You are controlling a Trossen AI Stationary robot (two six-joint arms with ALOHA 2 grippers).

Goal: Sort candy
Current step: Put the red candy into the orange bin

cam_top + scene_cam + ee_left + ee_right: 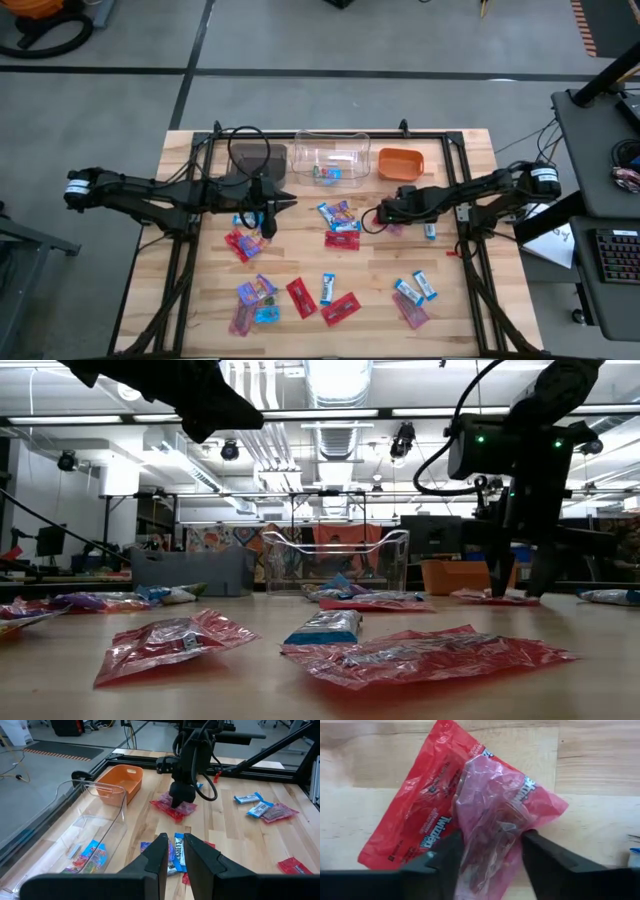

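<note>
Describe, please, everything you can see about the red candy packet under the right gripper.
The red candy packet is a flat, shiny plastic wrapper printed with white lettering. It lies on the wooden table, just in front of the orange bin. A second, crinkled pinkish translucent wrapper lies on top of it, covering one side. The right gripper stands directly over the pair, one finger on each side of the upper wrapper, fingers apart. Whether they already pinch it cannot be told.
</note>
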